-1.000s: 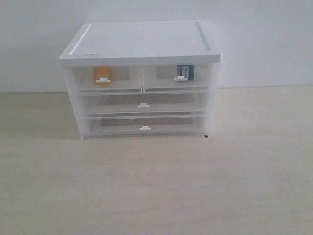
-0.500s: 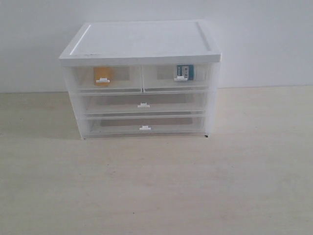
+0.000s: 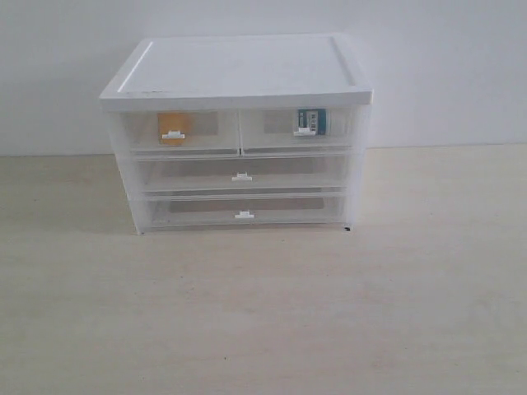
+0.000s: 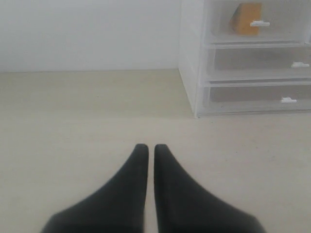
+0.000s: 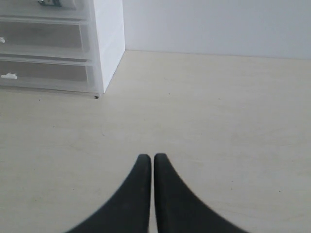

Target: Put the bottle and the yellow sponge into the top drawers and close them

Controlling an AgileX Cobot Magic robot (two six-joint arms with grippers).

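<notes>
The yellow sponge (image 3: 174, 125) lies inside the top left drawer (image 3: 206, 133), which is pushed in flush; the left wrist view also shows the sponge (image 4: 247, 18) behind the clear front. The bottle (image 3: 311, 120), white with a teal-blue label, lies inside the top right drawer (image 3: 276, 132), also pushed in; only a sliver of the bottle (image 5: 50, 2) shows in the right wrist view. My left gripper (image 4: 147, 146) is shut and empty, back from the cabinet over bare table. My right gripper (image 5: 148, 157) is likewise shut on nothing. Neither arm appears in the exterior view.
The white-topped cabinet (image 3: 239, 70) stands at the back of the pale wooden table (image 3: 263, 313), against a white wall. Its two full-width drawers (image 3: 241, 174) below are shut. The table spreads wide in front of and beside the cabinet.
</notes>
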